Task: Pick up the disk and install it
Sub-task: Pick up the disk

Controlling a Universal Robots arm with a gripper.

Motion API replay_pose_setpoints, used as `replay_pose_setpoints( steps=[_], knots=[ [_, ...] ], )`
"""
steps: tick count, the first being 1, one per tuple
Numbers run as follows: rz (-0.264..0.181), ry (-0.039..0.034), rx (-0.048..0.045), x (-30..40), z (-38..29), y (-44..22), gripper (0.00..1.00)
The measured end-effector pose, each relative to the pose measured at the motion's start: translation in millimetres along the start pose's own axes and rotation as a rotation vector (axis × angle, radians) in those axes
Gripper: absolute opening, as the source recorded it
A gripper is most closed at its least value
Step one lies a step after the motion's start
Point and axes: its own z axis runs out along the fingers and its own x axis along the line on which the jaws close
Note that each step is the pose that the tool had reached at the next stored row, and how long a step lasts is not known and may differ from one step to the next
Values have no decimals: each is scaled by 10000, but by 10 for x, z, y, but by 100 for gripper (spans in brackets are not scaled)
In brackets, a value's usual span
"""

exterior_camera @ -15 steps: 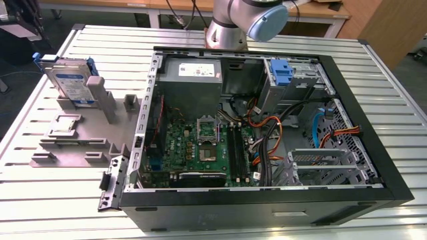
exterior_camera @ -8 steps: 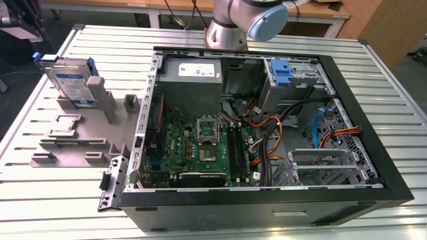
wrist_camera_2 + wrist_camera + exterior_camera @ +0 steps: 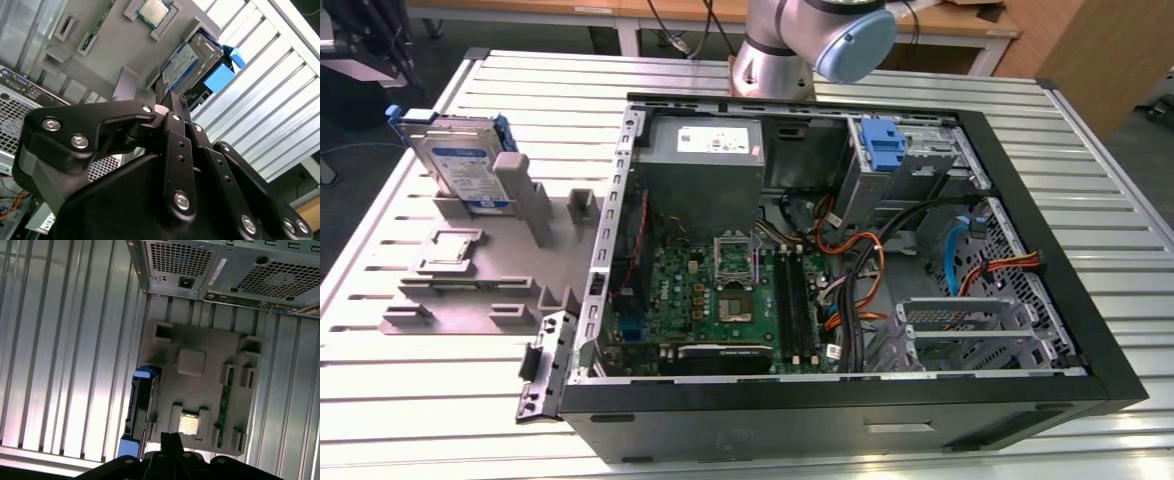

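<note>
Slatted metal table [image 3: 414, 420], open PC case [image 3: 1121, 380] hogging most of it. The disk [image 3: 460, 165] stands on edge in the grey holder [image 3: 494, 300] just beside the case, 1 CPU chip [image 3: 189, 425] lying nearby. The gripper [image 3: 167, 106] hovers above the holder, fingers pinched together I think, holding nothing.

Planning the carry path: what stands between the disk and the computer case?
In the exterior view, between disk and computer case: a tall grey post and a short grey post.
</note>
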Motion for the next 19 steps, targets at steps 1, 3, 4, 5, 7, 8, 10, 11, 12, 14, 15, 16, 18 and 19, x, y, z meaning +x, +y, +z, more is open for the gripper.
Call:
replay_pose_setpoints(
  steps=[1, 3, 4, 5, 7, 8, 10, 11, 12, 14, 15, 16, 18, 19],
  knots=[
    [65, -1, -2, 2, 1, -8, 10],
    [197, -3, -7, 7, 4, -22, 10],
    [293, -4, -9, 9, 4, -23, 10],
    [328, -5, -10, 10, 5, -23, 10],
    [333, -5, -9, 10, 4, -24, 10],
    [333, -6, -10, 11, 4, -24, 10],
    [336, 3, -9, 13, 4, -34, 10],
    [336, 4, -9, 16, 4, -49, 10],
    [335, 6, -11, 20, 6, -61, 10],
    [346, 6, -12, 29, 12, -79, 10],
    [366, 9, -7, 31, 16, -83, 10],
    [393, 14, 13, 31, 20, -83, 10],
    [457, 23, 62, 34, 34, -84, 10],
    [489, 26, 84, 37, 43, -84, 10]
  ],
)
